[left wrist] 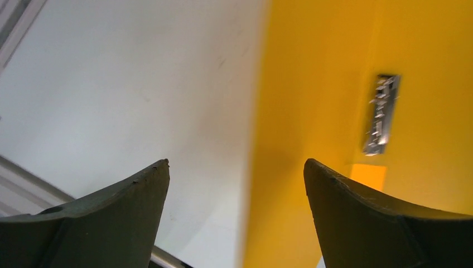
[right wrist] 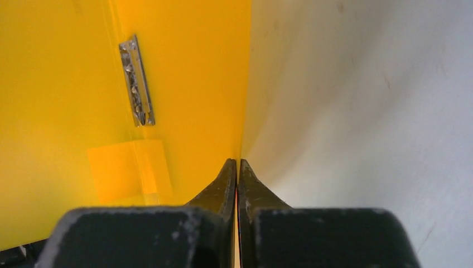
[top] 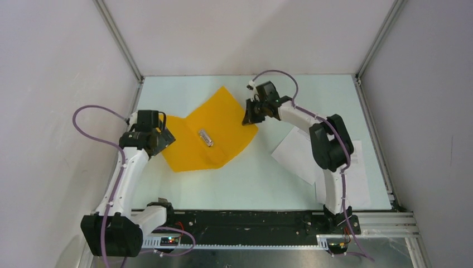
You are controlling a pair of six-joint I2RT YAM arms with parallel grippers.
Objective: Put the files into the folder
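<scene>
Top, left-wrist and right-wrist views of the bench as I see it from the console. Centrally, the folder point(top: 217, 120) lies opened on the table point(top: 251, 178), orange-yellow inner faces up, with its metal clip point(top: 206, 138) beside the spine fold. The files point(top: 295, 151), a loose fan of white sheets, rest well apart from it on the right side of the table, partly under the right arm.

My right gripper point(right wrist: 239, 164) is pinched tight on the outer edge of the right-hand cover; only a thin orange line shows between the jaws in the wrist view. My left gripper point(left wrist: 236, 167) stands wide and holds nothing, poised over the left cover's edge, one finger above bare table and the other above yellow plastic.

Handling, as I judge it: the folder is light, thin and springy. It will bow rather than stay flat, and its smooth plastic may slide on the tabletop, so an edge pinch away from the clip suits it. The sheets are lighter still, limp and easily creased. They lie flush with the table, so I would take them at an overhanging corner or drag them by an edge. A mid-sheet grab would buckle the paper and might separate the stack.
</scene>
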